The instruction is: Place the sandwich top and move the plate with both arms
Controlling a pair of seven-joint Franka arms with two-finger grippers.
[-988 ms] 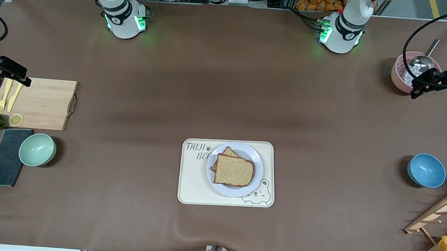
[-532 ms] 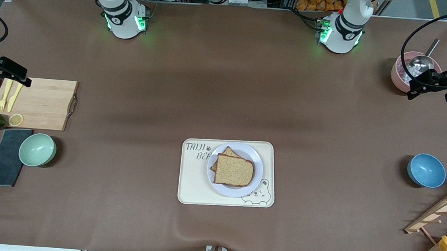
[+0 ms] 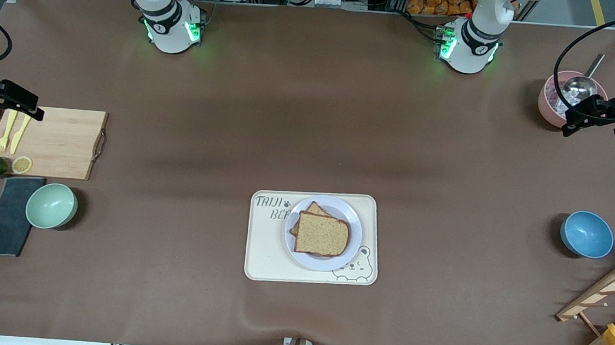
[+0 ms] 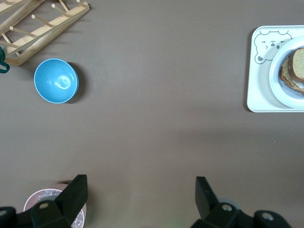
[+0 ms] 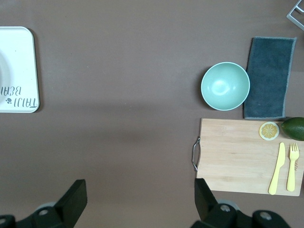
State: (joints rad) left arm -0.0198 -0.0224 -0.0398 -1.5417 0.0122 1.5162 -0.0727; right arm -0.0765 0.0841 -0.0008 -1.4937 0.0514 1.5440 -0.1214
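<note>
The cream tray (image 3: 313,237) with the bear drawing lies on the brown table, nearer to the front camera than the two arm bases, and it serves as the reference for everything else. The lavender-white plate (image 3: 349,250) sits on the tray, toward the left arm's end of it, covering part of the printed lettering. The sandwich top (image 3: 322,234), a plain slice of wholemeal bread, lies flat on the plate, stacked on another slice whose corner pokes out from under it. Well apart from the tray, at the left arm's end of the table, the left gripper (image 3: 578,118) hangs with its jaws spread wide and holding nothing, over the edge of a pink bowl (image 3: 548,103) with a metal scoop in it; a blue bowl (image 3: 586,234) sits at the same end. At the right arm's end, equally far from the tray, the right gripper (image 3: 19,101) hovers over the wooden cutting board (image 3: 60,142), fingers wide apart and empty. A pale green bowl (image 3: 51,205) sits by the board.
</note>
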